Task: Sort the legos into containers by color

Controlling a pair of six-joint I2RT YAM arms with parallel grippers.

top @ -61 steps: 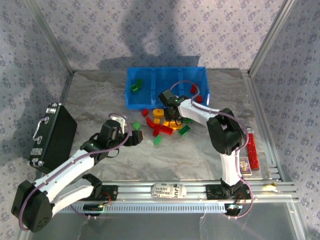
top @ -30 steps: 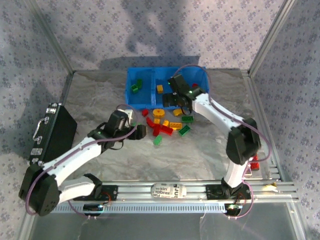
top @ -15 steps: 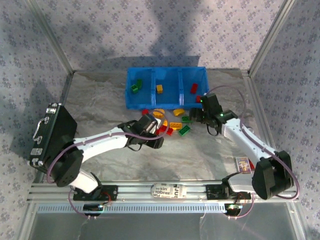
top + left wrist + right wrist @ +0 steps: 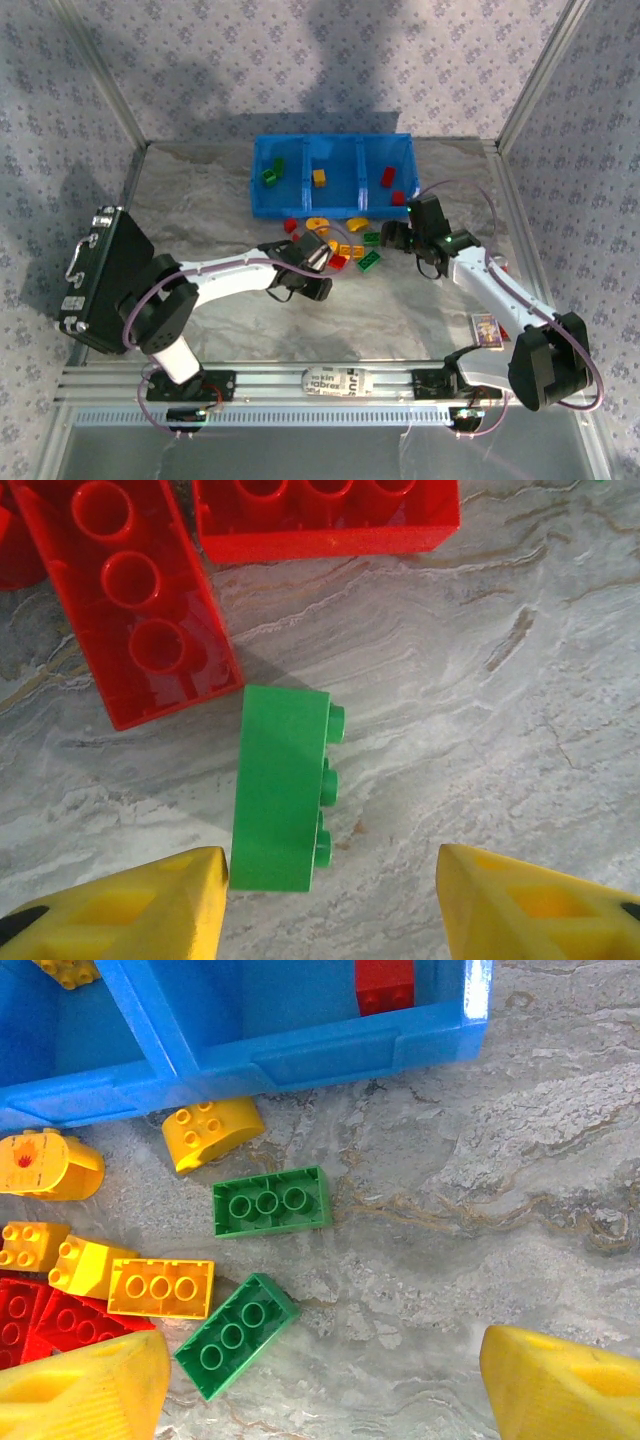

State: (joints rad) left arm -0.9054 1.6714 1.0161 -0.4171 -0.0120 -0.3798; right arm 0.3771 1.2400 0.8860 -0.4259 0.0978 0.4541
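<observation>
Grey marbled table [image 4: 400,310], patterned walls, aluminium frame. Blue tray [image 4: 300,208] at far centre: green lego [image 4: 271,174] in the left compartment, yellow lego [image 4: 319,178] in the middle, red legos [image 4: 386,178] in the right. Other legos lie loose just in front of it.

Left gripper [image 4: 332,865] hangs over a green brick [image 4: 280,780] lying on its side. Jaws apart, brick between them, one finger just beside its corner, the other clear; nothing clamped. Two red bricks [image 4: 125,600] crowd its far end, one touching a corner.

Right gripper [image 4: 325,1350] spread wide over bare table near the tray's right corner, grasping nothing. Two green flat bricks [image 4: 270,1200] and yellow pieces [image 4: 160,1287] sit near one finger.

Black case [image 4: 105,275] well off at the left edge.
</observation>
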